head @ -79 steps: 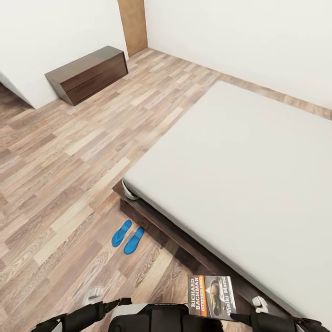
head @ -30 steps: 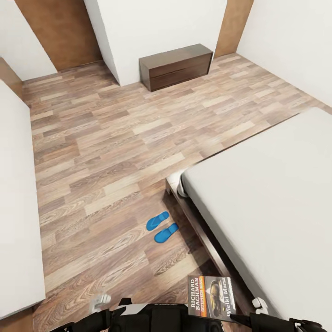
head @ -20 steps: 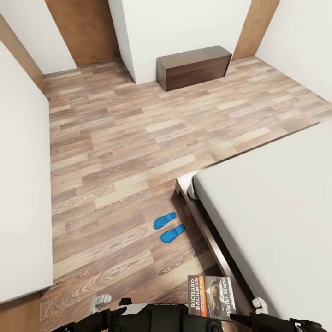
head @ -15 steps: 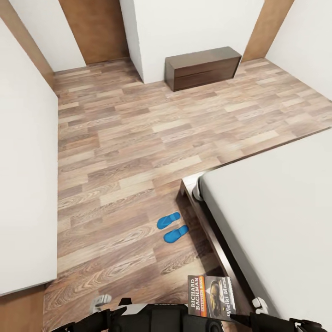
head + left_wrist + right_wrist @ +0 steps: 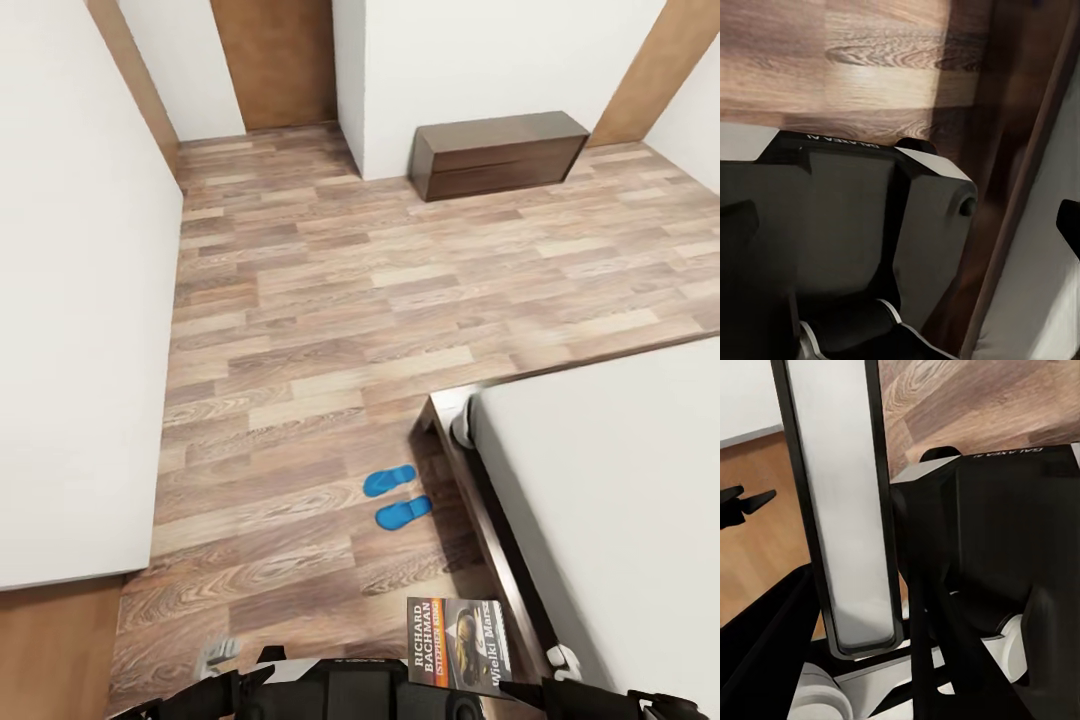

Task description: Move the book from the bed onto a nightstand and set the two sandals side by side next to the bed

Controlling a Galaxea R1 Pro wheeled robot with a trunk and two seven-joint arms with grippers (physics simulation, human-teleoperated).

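The book [image 5: 458,642], a dark paperback with an orange band and "Richard Bachman" lettering, is held low in front of my body, with my right gripper [image 5: 558,664] shut on it. Its pale page edge [image 5: 844,510] crosses the right wrist view. The two sandals [image 5: 389,480] [image 5: 404,512], bright blue, lie side by side on the plank floor beside the corner of the bed [image 5: 620,500]. My left gripper [image 5: 222,654] hangs low at my left side, with one dark fingertip [image 5: 1069,225] showing and nothing held. The nightstand is out of view.
A long low dark dresser [image 5: 498,153] stands against the far white wall. A white wall [image 5: 80,300] runs close along the left. A brown door [image 5: 275,60] lies at the far end. The bed's dark frame [image 5: 478,500] juts out near the sandals.
The whole head view has swung, so the bed has slid rightward in the picture and the left wall has come in. The book stays held; the sandals have not moved on the floor.
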